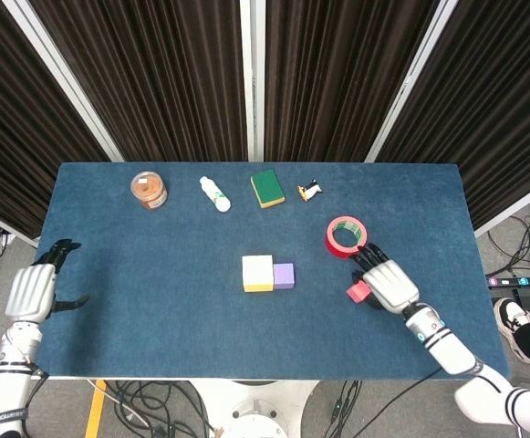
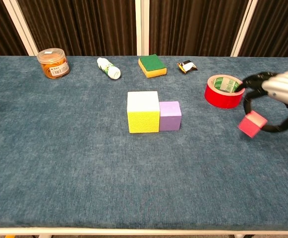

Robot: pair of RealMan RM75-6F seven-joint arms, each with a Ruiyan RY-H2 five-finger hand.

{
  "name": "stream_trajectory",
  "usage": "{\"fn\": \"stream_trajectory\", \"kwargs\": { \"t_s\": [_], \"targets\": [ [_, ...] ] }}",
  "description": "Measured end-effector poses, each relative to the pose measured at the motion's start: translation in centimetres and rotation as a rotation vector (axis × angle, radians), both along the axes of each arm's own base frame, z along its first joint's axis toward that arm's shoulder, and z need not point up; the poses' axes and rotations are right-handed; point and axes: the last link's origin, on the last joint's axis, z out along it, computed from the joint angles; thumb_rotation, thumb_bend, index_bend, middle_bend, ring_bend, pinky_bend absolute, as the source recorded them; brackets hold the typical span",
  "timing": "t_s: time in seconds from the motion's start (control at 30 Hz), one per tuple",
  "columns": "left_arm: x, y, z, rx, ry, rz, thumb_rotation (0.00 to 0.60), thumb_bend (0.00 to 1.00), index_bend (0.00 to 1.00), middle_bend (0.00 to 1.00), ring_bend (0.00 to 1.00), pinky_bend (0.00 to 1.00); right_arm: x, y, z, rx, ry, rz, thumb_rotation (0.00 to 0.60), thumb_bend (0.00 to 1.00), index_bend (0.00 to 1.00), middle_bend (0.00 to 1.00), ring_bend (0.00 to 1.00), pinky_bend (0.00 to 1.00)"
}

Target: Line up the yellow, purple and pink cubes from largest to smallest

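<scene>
The large yellow cube (image 1: 258, 274) (image 2: 143, 112) stands mid-table with the smaller purple cube (image 1: 284, 275) (image 2: 170, 116) touching its right side. Further right, my right hand (image 1: 388, 283) (image 2: 278, 91) holds the small pink cube (image 1: 358, 291) (image 2: 253, 124) between its fingers and thumb, tilted and apparently just off the cloth. It sits beside the red tape roll, well apart from the purple cube. My left hand (image 1: 35, 290) hovers at the table's left edge with its fingers apart and nothing in it. It does not show in the chest view.
A red tape roll (image 1: 346, 236) (image 2: 224, 90) lies just behind my right hand. Along the back stand an orange jar (image 1: 149, 190) (image 2: 53, 62), a white bottle (image 1: 215, 193) (image 2: 108, 68), a green sponge (image 1: 267, 187) (image 2: 152, 66) and a small snack packet (image 1: 310, 191) (image 2: 187, 66).
</scene>
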Motion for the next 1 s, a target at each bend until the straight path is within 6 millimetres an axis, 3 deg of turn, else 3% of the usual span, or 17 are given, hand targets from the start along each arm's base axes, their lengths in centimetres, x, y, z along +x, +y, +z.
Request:
{"fn": "stream_trajectory", "kwargs": {
  "t_s": [0.3, 0.5, 0.7, 1.0],
  "targets": [
    [0.0, 0.0, 0.3, 0.007, 0.005, -0.008, 0.600, 0.06, 0.24, 0.24, 0.29, 0.44, 4.9, -2.4, -1.9, -0.017, -0.041, -0.096, 0.600, 0.23, 0.57, 0.12, 0.00, 0.00],
    [-0.3, -0.1, 0.3, 0.005, 0.003, -0.006, 0.600, 0.06, 0.24, 0.24, 0.29, 0.44, 8.0, -2.9, -4.1, 0.003, -0.071, -0.132, 0.600, 0.23, 0.56, 0.12, 0.00, 0.00],
    [-0.5, 0.0, 0.2, 0.004, 0.002, -0.005, 0.600, 0.06, 0.24, 0.24, 0.29, 0.44, 9.6, -3.0, -5.8, 0.026, -0.072, -0.156, 0.600, 0.23, 0.53, 0.11, 0.00, 0.00],
    [-0.7, 0.1, 0.1, 0.001, 0.000, -0.002, 0.600, 0.06, 0.24, 0.24, 0.29, 0.44, 10.4, -3.4, -7.3, 0.037, -0.072, -0.201, 0.600, 0.23, 0.49, 0.11, 0.00, 0.00]
  ]
}}
